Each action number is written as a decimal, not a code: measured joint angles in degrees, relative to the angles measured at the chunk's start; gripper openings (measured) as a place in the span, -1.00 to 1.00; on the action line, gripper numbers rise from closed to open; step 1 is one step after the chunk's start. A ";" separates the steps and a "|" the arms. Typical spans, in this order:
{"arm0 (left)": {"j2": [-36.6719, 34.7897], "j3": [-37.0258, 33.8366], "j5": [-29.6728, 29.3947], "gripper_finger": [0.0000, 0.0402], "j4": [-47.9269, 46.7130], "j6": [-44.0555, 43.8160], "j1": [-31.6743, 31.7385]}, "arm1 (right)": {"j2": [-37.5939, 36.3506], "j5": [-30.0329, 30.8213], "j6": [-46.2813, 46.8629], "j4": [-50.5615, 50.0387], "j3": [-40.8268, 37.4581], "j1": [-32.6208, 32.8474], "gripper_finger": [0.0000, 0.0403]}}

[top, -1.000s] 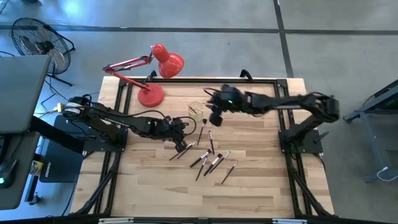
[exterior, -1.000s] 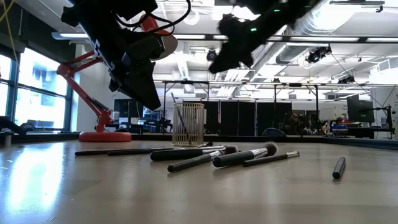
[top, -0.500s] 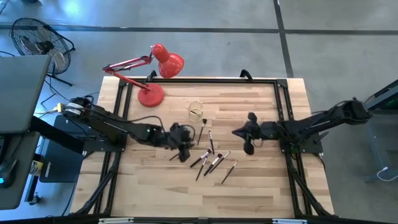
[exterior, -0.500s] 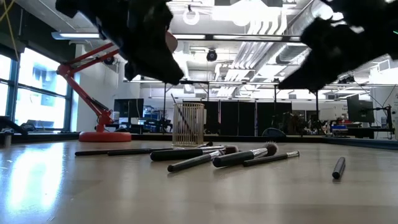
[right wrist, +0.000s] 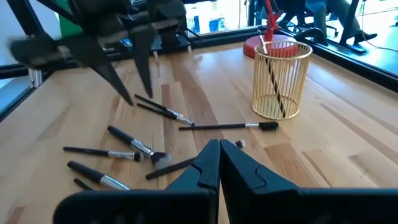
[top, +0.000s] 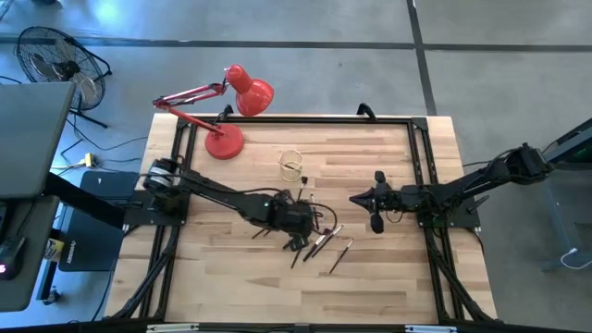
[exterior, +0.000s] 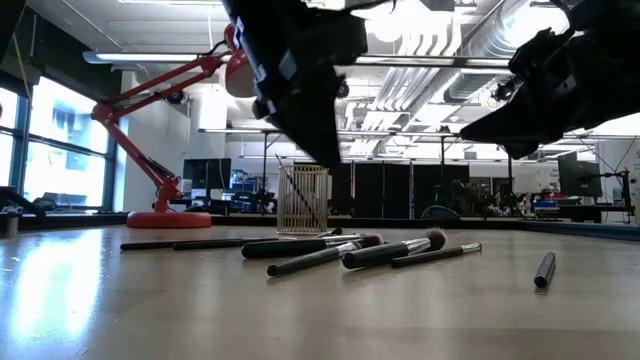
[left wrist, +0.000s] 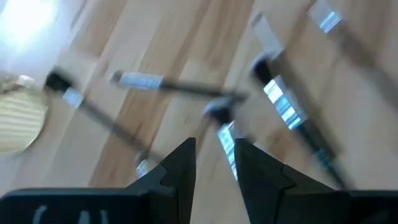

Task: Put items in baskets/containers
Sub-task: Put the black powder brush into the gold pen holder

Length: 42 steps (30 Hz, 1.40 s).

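Observation:
Several thin dark-handled brushes (top: 319, 238) lie flat in a loose pile mid-table, also seen in the low view (exterior: 340, 250) and the right wrist view (right wrist: 134, 146). The container is a small gold wire cup (top: 292, 165) (right wrist: 280, 79) standing upright near the red lamp; one brush (right wrist: 272, 79) leans inside it. My left gripper (top: 298, 237) (left wrist: 214, 158) hovers just above the pile, fingers pointing down, open by a narrow gap, holding nothing. My right gripper (top: 354, 198) (right wrist: 219, 149) is shut and empty, right of the pile, pointing toward the cup.
A red desk lamp (top: 225, 141) stands with its base on the far-left part of the table, to the left of the cup. One short dark brush (exterior: 544, 270) lies apart from the pile. Bare wood lies on the table's near side and left side (top: 213, 268).
My right gripper has drawn back from above the cup toward the table's right and near side, and now stays there. My left gripper has moved to the right, from the pile's left end to over its middle. The brushes on the table have not shifted.

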 joint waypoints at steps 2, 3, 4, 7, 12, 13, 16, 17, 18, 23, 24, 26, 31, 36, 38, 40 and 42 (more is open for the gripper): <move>2.18 3.19 0.07 -0.47 -0.15 0.48 0.72 | -0.05 -0.21 -0.02 -0.23 -0.02 0.00 -0.99; 3.30 4.34 0.50 -0.47 -0.11 0.53 1.02 | 0.17 -0.19 0.03 -0.04 0.07 -0.01 -0.99; 3.84 4.81 1.30 -0.47 -1.94 0.46 1.15 | 0.17 -0.21 0.22 -0.28 0.09 -0.02 -0.99; 4.13 5.26 4.87 -0.47 -3.31 0.17 1.97 | 0.16 -0.02 0.26 -0.38 0.07 -0.02 -0.98; 6.00 4.80 7.16 -0.47 -2.29 0.04 3.08 | 0.09 -0.08 -0.01 0.35 0.11 -0.04 -0.99; 6.15 4.69 7.27 -0.47 -3.19 0.02 3.11 | 0.09 -0.46 -0.02 0.19 0.11 -0.04 -0.99; 7.44 5.45 7.90 -0.47 2.10 0.27 3.37 | 0.09 -0.45 -0.04 -0.02 0.11 -0.04 -0.98; 7.60 5.11 8.14 -0.47 0.90 0.48 3.31 | 0.09 -0.43 -0.04 -0.05 0.11 -0.04 -0.98; 7.72 4.74 8.80 -0.47 -0.42 0.52 3.30 | 0.09 -0.43 -0.04 -0.09 0.11 -0.04 -0.98; 10.30 4.93 8.45 -0.47 1.84 0.52 3.67 | 0.07 -0.43 -0.06 -0.05 0.10 -0.04 -0.99; 10.43 4.75 8.65 -0.47 1.43 0.50 3.69 | 0.07 -0.43 -0.07 0.05 0.09 -0.04 -0.98; 10.26 4.87 9.23 -0.47 2.77 0.48 3.76 | 0.09 -0.43 -0.06 0.36 0.11 -0.04 -0.98; 11.89 4.74 9.30 -0.47 2.46 0.27 3.67 | 0.09 -0.62 -0.07 0.17 0.11 -0.04 -0.99; 12.46 5.03 9.85 -0.47 3.64 0.11 3.67 | 0.09 -0.63 0.00 -0.08 0.11 -0.04 -0.98; 12.72 4.84 10.11 -0.47 3.45 0.07 3.69 | 0.11 -0.63 0.00 -0.05 0.09 -0.04 -0.99; 12.56 4.99 10.20 -0.47 3.77 0.02 3.67 | 0.11 -0.65 0.10 -0.11 0.10 -0.04 -0.99; 12.59 4.93 10.21 -0.47 3.26 0.02 3.67 | 0.11 -0.66 0.13 -0.09 0.09 -0.04 -0.98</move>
